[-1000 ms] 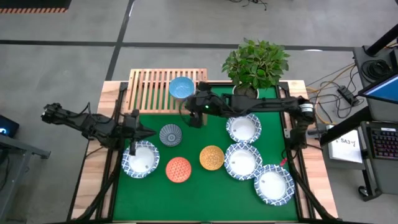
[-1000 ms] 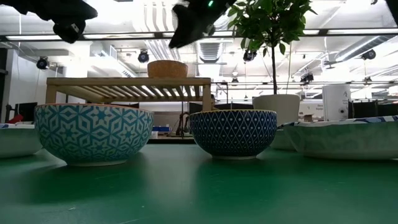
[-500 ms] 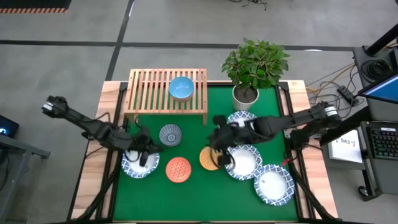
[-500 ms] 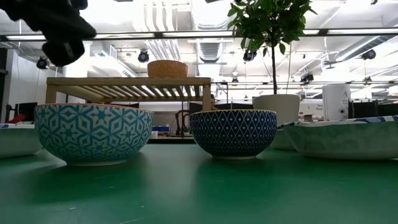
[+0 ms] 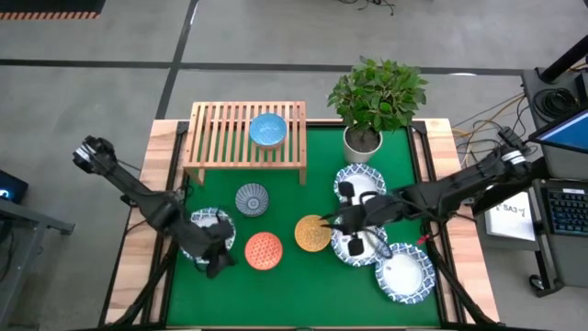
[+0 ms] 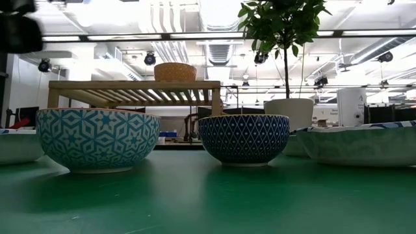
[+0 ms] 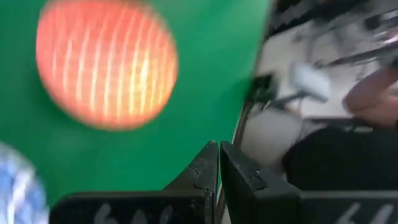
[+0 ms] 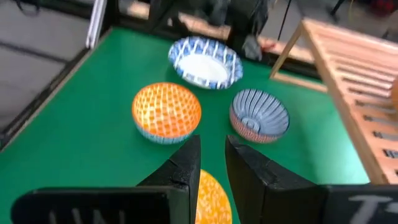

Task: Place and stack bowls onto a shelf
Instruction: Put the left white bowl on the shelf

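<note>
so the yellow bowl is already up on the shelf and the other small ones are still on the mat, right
Not quite: the high view shows the light blue bowl on the shelf. The yellow bowl is still on the mat, as are the other small ones.

A lab: ceiling ducts (image 6: 195, 26), strip lights, cables (image 5: 478, 119) beside a monitor (image 5: 562, 124).

Past the right gripper (image 8: 211, 163), jaws slightly parted, sit a red-orange bowl (image 8: 166, 112), a grey-blue bowl (image 8: 259, 116) and a blue-rimmed white bowl (image 8: 205, 62).

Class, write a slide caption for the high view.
Light blue bowl sits on the shelf; seven bowls remain on the green mat.
</note>
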Available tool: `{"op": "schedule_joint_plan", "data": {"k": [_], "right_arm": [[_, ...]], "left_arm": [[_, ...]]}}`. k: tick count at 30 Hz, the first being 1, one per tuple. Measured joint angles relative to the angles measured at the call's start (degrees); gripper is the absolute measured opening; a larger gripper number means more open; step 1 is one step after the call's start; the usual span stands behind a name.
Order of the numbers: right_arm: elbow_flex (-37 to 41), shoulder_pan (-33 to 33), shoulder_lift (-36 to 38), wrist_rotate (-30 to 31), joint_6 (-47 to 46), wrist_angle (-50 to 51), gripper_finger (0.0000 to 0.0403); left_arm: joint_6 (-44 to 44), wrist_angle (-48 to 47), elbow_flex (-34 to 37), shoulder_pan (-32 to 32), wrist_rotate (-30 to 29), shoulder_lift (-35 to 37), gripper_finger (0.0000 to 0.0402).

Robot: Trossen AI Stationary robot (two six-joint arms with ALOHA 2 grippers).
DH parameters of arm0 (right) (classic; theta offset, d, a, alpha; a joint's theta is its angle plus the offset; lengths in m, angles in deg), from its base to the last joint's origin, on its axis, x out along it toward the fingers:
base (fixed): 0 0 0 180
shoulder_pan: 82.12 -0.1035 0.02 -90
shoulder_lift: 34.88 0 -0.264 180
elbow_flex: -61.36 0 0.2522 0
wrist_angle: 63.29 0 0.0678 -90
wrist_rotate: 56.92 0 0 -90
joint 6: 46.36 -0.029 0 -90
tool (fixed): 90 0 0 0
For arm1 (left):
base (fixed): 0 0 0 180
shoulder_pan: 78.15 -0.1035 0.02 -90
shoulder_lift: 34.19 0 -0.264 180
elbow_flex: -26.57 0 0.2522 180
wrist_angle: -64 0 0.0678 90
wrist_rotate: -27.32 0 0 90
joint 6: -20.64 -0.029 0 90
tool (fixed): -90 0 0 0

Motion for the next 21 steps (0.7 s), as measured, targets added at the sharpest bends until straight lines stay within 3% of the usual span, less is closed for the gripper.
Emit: {"op": "schedule_joint_plan", "data": {"k": [6, 11, 15, 21], "right_arm": [[7.27, 0.09, 4.64, 0.0, 1.33, -11.47, 0.0063], [9.0, 0.09, 6.41, -0.02, 1.19, -11.35, 0.0063], [9.35, 0.07, 6.5, 0.0, 1.15, -11.39, 0.0063], [9.42, 0.09, 6.04, 0.0, 1.28, -11.37, 0.0063]], "left_arm": [[7.69, -20.14, -7.54, 2.46, 6.48, -8.27, 0.0], [-4.89, -30.45, -13.5, 7.36, 4.06, -14.57, 0.0], [-9.74, -34.68, -14.67, 10.33, 2.51, -18.4, 0.0012], [-10.25, -34.25, -13.97, 11.96, -0.42, -20.84, 0.0077]]}}
